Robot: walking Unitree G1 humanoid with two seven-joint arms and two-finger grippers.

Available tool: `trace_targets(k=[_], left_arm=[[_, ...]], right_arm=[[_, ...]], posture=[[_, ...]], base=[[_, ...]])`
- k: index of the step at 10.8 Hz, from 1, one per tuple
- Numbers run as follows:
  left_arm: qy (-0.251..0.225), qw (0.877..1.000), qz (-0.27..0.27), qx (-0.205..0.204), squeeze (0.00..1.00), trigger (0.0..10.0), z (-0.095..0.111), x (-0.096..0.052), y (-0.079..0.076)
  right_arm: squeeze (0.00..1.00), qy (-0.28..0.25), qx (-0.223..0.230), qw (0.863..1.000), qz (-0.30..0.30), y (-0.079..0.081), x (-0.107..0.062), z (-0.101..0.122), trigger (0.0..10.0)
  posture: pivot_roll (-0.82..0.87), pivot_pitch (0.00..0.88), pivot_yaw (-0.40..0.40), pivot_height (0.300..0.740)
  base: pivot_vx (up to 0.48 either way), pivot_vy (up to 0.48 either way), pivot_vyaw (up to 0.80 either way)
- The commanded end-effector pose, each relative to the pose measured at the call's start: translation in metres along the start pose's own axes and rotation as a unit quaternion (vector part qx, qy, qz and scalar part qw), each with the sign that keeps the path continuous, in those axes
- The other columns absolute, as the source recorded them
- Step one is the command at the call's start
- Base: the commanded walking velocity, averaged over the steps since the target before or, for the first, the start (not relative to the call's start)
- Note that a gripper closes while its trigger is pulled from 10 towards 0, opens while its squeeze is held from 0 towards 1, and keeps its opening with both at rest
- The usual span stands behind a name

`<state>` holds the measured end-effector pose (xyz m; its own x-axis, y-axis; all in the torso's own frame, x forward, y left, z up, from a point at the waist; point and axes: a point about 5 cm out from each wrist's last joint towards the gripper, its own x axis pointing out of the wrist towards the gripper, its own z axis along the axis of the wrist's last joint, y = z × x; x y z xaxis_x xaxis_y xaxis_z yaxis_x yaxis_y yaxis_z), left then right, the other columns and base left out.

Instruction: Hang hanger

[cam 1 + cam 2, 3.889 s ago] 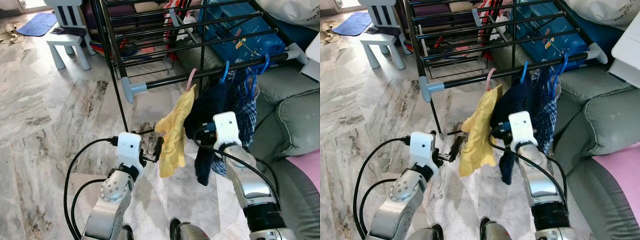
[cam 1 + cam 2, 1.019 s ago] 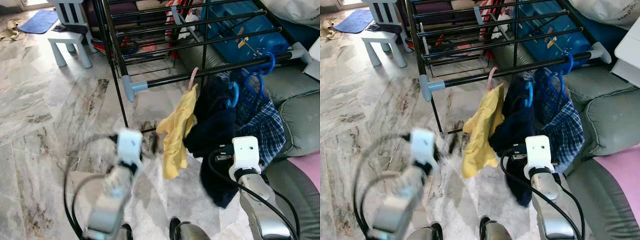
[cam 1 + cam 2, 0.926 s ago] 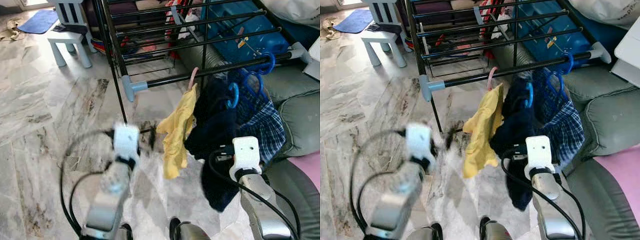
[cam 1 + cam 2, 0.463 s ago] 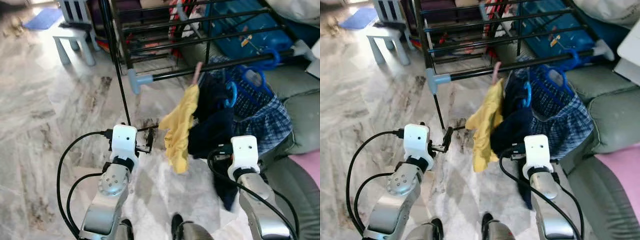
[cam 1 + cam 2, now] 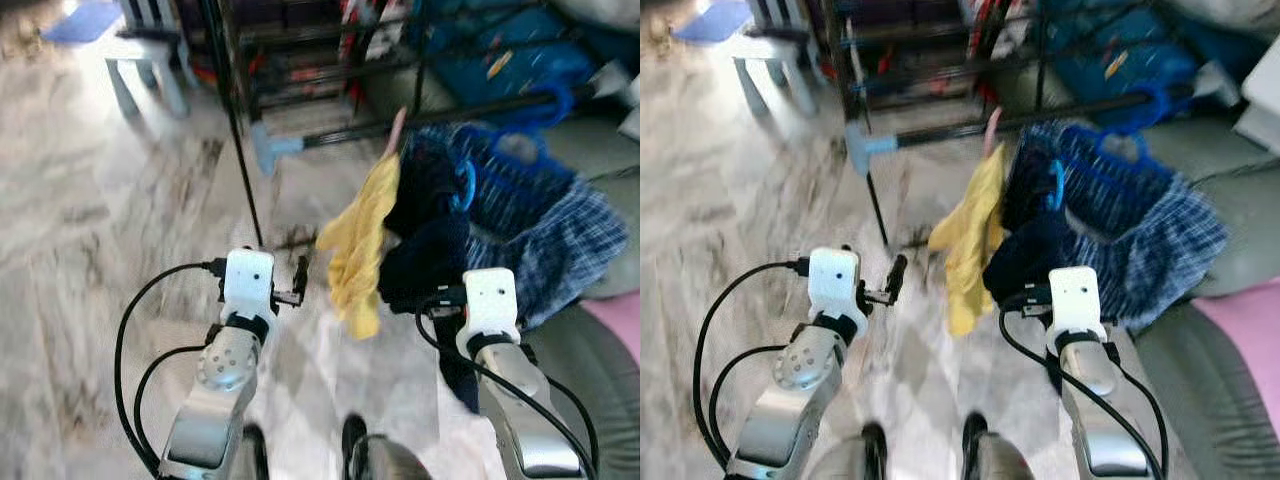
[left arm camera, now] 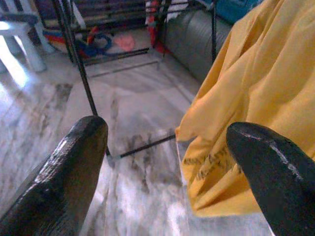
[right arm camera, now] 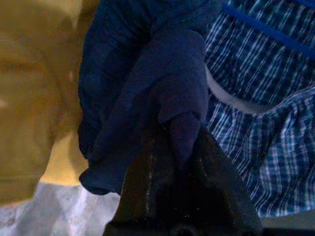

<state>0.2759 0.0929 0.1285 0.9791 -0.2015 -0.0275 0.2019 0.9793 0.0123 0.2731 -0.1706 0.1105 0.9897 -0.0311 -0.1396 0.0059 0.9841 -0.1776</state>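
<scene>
A black metal drying rack with grey plastic end caps [image 5: 262, 150] is seen standing on the pale marbled floor [image 5: 90, 260], beside a grey-green sofa [image 5: 1240, 200]. From its front rail hang a blue checked shirt on a dark blue plastic hanger [image 5: 1120, 150] and a yellow cloth garment on a pink hook; between them is a dark navy garment [image 5: 425, 240] on a light blue plastic hanger [image 5: 466, 187]. The navy garment's fabric is pinched between the closed fingers of the right gripper [image 7: 179, 147], below the rail. The left gripper [image 6: 170, 162] is held open and empty, just beside the yellow garment. The light blue hook is not seated on the rail. The step would probably be done best by lifting the cloth gently, so the hook settles over the rail without neighbouring hangers being dragged. A blue bin-like shape [image 5: 490, 50] behind the rack is too blurred for contents to be read.
</scene>
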Motion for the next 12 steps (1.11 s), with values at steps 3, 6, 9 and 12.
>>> trace_targets(k=[3, 6, 9, 12], left_arm=[[0.010, 1.000, 0.002, -0.002, 0.00, 10.0, -0.003, -0.003, 0.000], [0.011, 1.000, 0.000, -0.002, 0.00, 10.0, -0.004, -0.002, -0.002], [0.010, 1.000, 0.006, 0.001, 0.00, 10.0, -0.007, -0.009, -0.001], [0.023, 0.999, 0.038, -0.007, 0.00, 10.0, -0.022, -0.012, -0.001]], right_arm=[[0.00, -0.010, 0.003, 1.000, -0.005, -0.001, -0.001, 0.004, 10.0], [0.00, -0.010, 0.004, 1.000, -0.006, -0.001, -0.001, 0.004, 10.0], [0.00, -0.005, 0.009, 1.000, 0.000, 0.004, -0.007, -0.001, 10.0], [0.00, 0.030, 0.015, 0.999, 0.030, 0.015, -0.010, -0.020, 10.0]], posture=[[-0.10, 0.243, -0.011, 0.740], [-0.10, 0.240, -0.010, 0.740], [-0.07, 0.224, -0.015, 0.740], [-0.05, 0.156, -0.044, 0.740]], base=[[-0.298, 0.000, 0.00], [-0.317, 0.000, 0.00], [-0.197, 0.000, 0.00], [0.000, 0.000, 0.00]])
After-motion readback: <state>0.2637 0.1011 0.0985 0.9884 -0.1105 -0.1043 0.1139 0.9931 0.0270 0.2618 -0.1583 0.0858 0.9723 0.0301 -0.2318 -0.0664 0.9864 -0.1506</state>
